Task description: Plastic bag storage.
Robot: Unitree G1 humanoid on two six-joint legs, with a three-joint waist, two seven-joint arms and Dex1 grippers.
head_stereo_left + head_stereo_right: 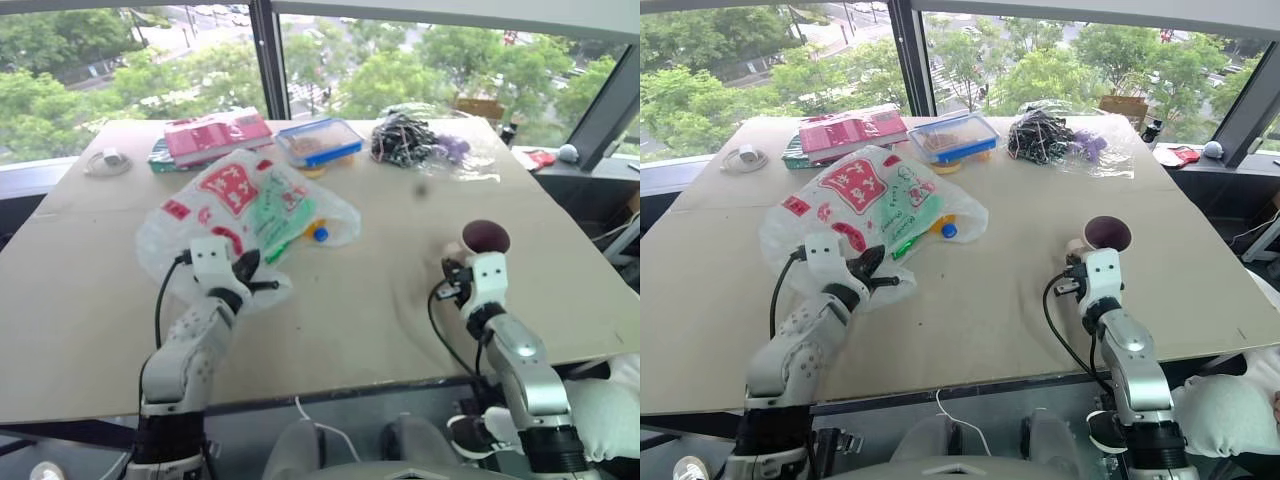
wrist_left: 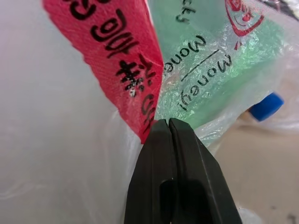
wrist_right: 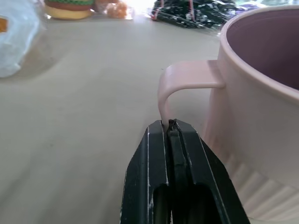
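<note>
The plastic bag (image 1: pixel 240 200), translucent white with red print, lies crumpled on the left half of the table (image 1: pixel 380 320). A green packet (image 1: pixel 278 222) shows through the bag, and a blue cap (image 1: pixel 319 235) sits at its right edge. My left gripper (image 1: pixel 262 280) is shut. Its tips (image 2: pixel 163 125) press into the bag's near edge, and I see no film between the fingers. On the right, my right gripper (image 1: pixel 452 268) is also shut. Its tips (image 3: pixel 169 125) sit right at the foot of the handle of a pink cup (image 1: pixel 486 238).
Along the table's far edge stand a red-pink flat package (image 1: pixel 215 135), a blue-rimmed clear box (image 1: pixel 318 142), a bundle of dark cables in clear wrap (image 1: pixel 405 138), and a small white item (image 1: pixel 107 160) at the left. Windows rise right behind the table.
</note>
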